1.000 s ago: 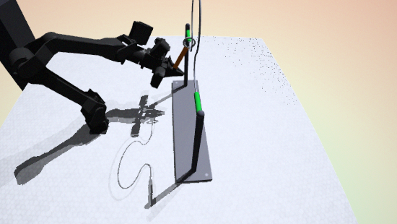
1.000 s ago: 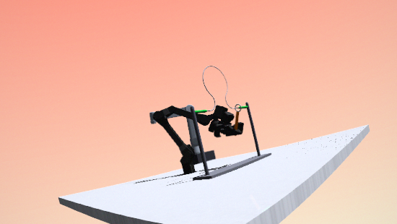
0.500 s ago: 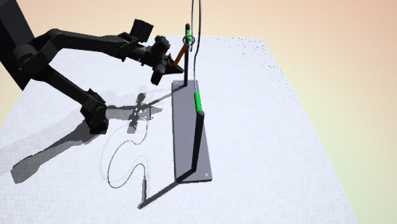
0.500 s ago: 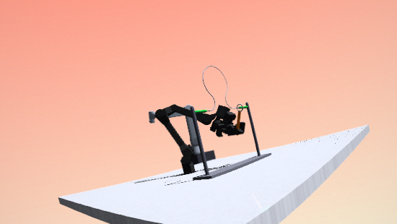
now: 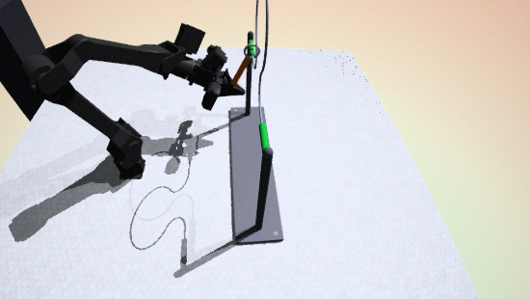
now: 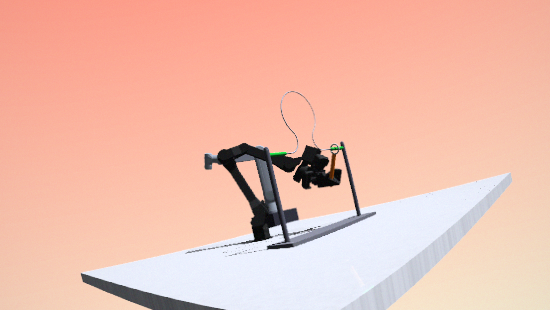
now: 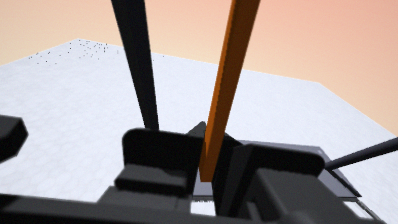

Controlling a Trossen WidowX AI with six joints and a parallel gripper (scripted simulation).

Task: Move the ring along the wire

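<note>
The ring [image 5: 245, 51] [image 6: 331, 148] is around the green part [image 5: 251, 43] [image 6: 340, 148] of the wire next to the far post [image 5: 249, 92] [image 6: 351, 181]. Its orange handle [image 5: 242, 71] [image 6: 333, 165] [image 7: 226, 85] slants down from the ring. My gripper [image 5: 235, 87] [image 6: 333, 178] [image 7: 205, 125] is shut on the handle's lower end, below the wire and beside the far post. The other green part [image 5: 263, 136] [image 6: 278, 154] is next to the near post [image 5: 264, 193] [image 6: 278, 200]. Whether the ring touches the wire is too small to tell.
The thin grey wire [image 5: 267, 34] [image 6: 315, 117] rises in a tall loop between the green parts, above the gripper. A grey base plate [image 5: 246, 178] [image 6: 327, 233] carries both posts on the white table [image 5: 361, 193] [image 6: 200, 280]. In the wrist view, a dark post [image 7: 138, 60] stands left of the handle.
</note>
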